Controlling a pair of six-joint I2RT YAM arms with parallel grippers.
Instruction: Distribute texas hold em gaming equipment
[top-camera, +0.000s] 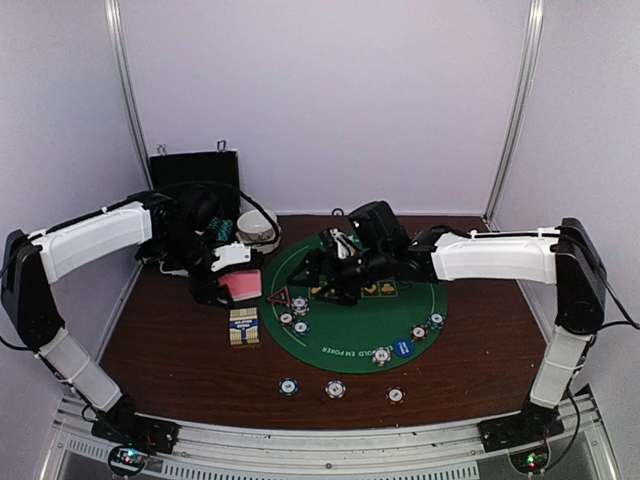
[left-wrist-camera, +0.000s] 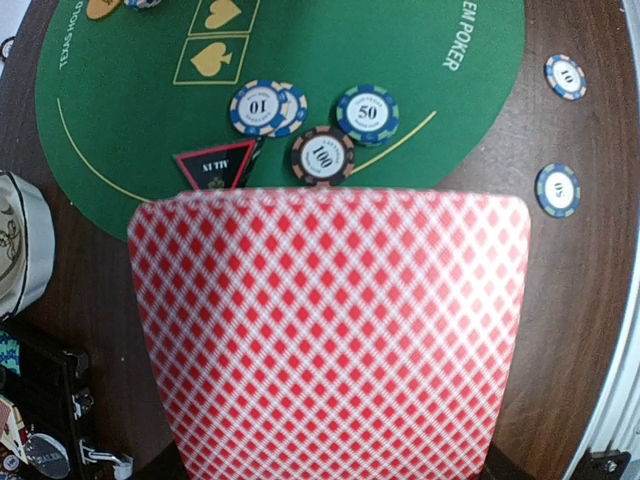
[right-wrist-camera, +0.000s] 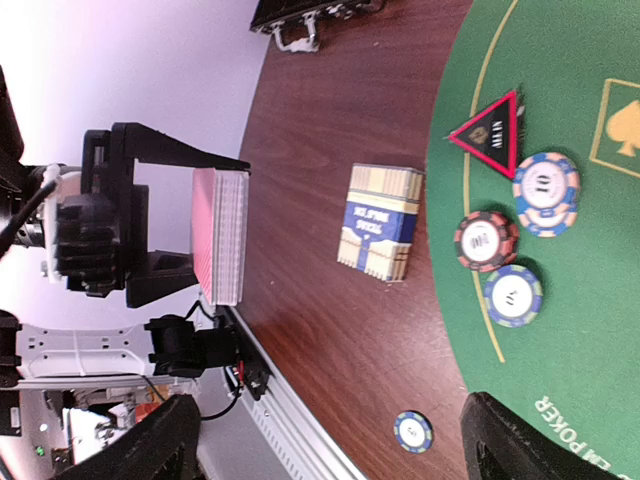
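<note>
My left gripper (top-camera: 222, 280) is shut on a deck of pink-backed playing cards (top-camera: 244, 285) and holds it above the brown table, left of the green mat. The deck fills the lower left wrist view (left-wrist-camera: 330, 330) and hides the fingers. In the right wrist view the deck (right-wrist-camera: 222, 235) shows edge-on. My right gripper (top-camera: 335, 278) hovers over the mat, open and empty, fingers wide apart (right-wrist-camera: 325, 455). A red-triangle button (left-wrist-camera: 215, 166) and four striped chips (left-wrist-camera: 322, 156) lie at the mat's left edge. A blue button (top-camera: 403, 348) lies on the mat.
A card box (top-camera: 244, 326) lies on the table beside the mat (top-camera: 350, 335). Three chips (top-camera: 335, 388) lie in a row near the front edge. More chips (top-camera: 418, 332) sit on the mat's right. A black case (top-camera: 195, 170) and a white bowl (top-camera: 258, 228) stand at the back left.
</note>
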